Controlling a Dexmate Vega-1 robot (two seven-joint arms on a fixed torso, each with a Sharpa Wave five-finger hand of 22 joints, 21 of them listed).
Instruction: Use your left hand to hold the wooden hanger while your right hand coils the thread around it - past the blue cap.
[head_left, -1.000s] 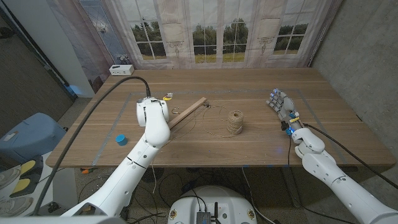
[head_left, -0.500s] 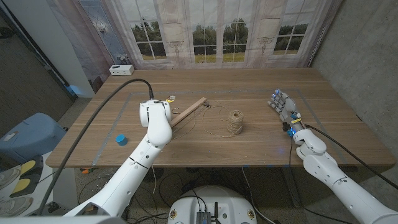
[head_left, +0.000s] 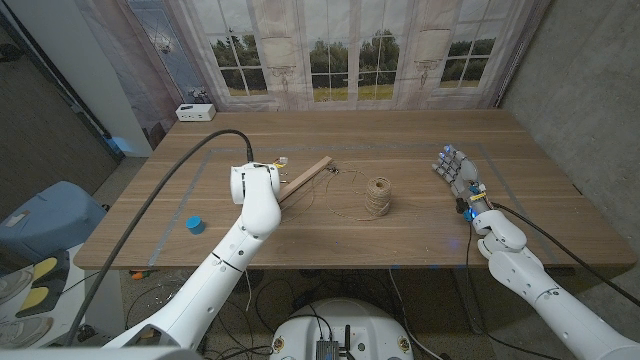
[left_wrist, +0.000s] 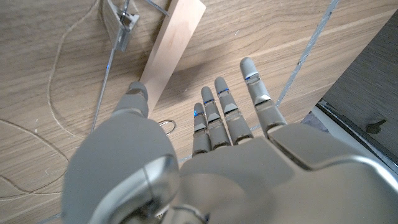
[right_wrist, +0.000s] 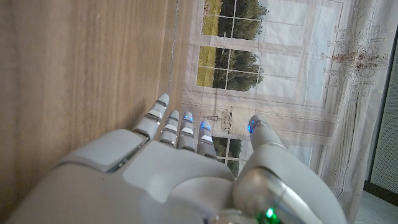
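My left fingers (left_wrist: 227, 115) are straight and a little apart, with nothing in them. They hang over the table just beside the hanger (left_wrist: 171, 46), the pale wooden bar, and my thumb (left_wrist: 134, 99) points up at its near end. I cannot tell if the thumb touches it. A metal clip (left_wrist: 124, 22) sits by the bar in the upper left of the left wrist view, and thin thread (left_wrist: 62, 74) curls over the wood on the left side.

In the head view my left hand (head_left: 272, 168) is mostly hidden behind my own wrist, left of the middle of the frame. The hanger (head_left: 310, 170) lies tilted on the table (head_left: 400, 135), running up and to the right from my hand.

The thread spool (head_left: 378, 196) stands near the middle of the frame, with loose thread looping to its left.

My right fingers (right_wrist: 177, 127) are straight and a little spread, holding nothing. My right hand (head_left: 455, 172) is at the right of the head view, well apart from the spool, fingers pointing up the frame.

The blue cap (head_left: 194, 225) sits at the lower left of the table, away from the hanger.
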